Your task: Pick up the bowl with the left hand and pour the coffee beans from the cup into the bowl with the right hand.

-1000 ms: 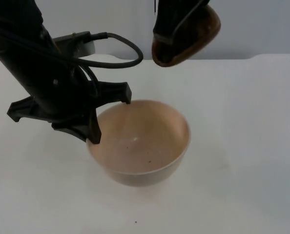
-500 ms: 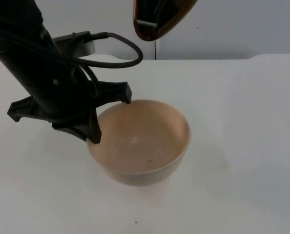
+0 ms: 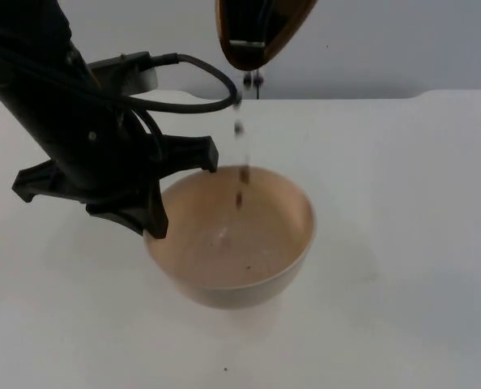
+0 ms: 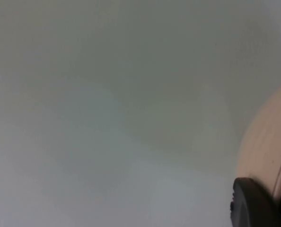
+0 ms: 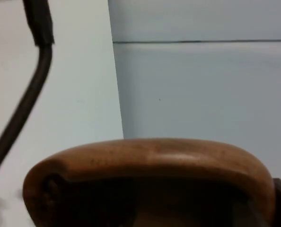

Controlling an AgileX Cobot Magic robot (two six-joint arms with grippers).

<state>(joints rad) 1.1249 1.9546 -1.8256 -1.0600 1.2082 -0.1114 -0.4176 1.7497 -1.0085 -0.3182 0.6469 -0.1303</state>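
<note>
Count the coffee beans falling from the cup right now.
About 5, some may be hidden. Two beans hang just below the cup, one lower, one below that, and one at the rim of the bowl, with a blurred streak under it.

My brown wooden cup (image 5: 150,175) lies tipped, its rounded rim arching over a dark interior. Beyond it the white table (image 5: 79,94) ends at the grey partition wall (image 5: 202,90), which carries a thin vertical seam.
</note>
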